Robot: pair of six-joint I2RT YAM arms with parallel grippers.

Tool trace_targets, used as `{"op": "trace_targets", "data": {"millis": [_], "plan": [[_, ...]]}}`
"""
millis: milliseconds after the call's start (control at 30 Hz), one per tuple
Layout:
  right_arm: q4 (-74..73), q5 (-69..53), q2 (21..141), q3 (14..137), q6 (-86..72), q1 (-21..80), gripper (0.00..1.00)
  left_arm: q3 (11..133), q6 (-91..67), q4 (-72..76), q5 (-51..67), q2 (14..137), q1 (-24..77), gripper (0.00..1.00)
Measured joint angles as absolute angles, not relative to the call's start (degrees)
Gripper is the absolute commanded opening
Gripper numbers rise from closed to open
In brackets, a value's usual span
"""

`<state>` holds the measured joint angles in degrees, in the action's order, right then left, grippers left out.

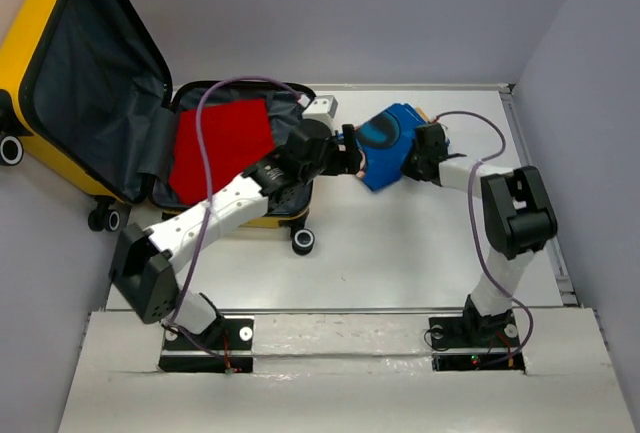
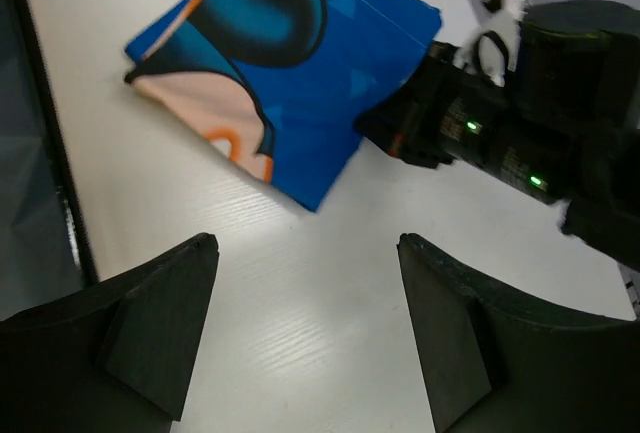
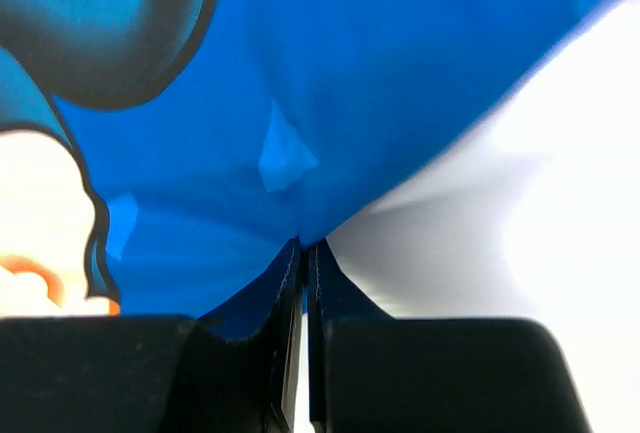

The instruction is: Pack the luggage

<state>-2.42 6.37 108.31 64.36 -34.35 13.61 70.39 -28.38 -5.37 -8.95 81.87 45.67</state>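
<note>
Looking down on the yellow luggage (image 1: 100, 93), open wide at the far left of the white table (image 1: 400, 253). Stands its lid up, tilted back, with dark grey lining inside, black trim round the edge and black-and-white wheels at the corners. Holds a flat red cloth (image 1: 222, 148) in the lower half. Reaches across that half with the left arm (image 1: 230, 198), hiding part of the near rim. Spreads the left gripper (image 2: 305, 253) wide above bare table, gripping nothing, just beside a blue cartoon cloth (image 2: 290, 83). Pinches the edge of that blue cloth with the right gripper (image 3: 305, 253), fingers pressed tight together. Sits to the right of the luggage, not touching it.
</note>
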Motion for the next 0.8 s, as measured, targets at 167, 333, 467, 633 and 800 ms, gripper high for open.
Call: {"op": "trace_targets", "data": {"millis": [167, 333, 467, 633, 800], "plan": [[-2.92, 7.01, 95.83, 50.83, -33.87, 10.04, 0.41, 76.09, -28.58, -5.56, -8.54, 93.27, 47.75, 0.85], [-2.83, 5.82, 85.45, 40.53, -33.3, 3.27, 0.87, 78.83, -29.5, -6.04, -7.99, 101.03, 50.19, 0.87], [-2.76, 1.69, 80.6, 38.96, -32.73, -2.85, 0.86, 80.18, -30.13, -7.22, -9.15, 104.75, 51.42, 0.88], [-1.56, -2.85, 83.13, 41.41, -32.1, -9.82, 0.86, 85.38, -30.17, -8.99, -13.76, 110.56, 51.92, 0.89], [1.96, -7.62, 90.21, 44.84, -32.21, -11.29, 0.87, 94.17, -29.08, -12.67, -18.22, 117.86, 51.29, 0.91]]}}
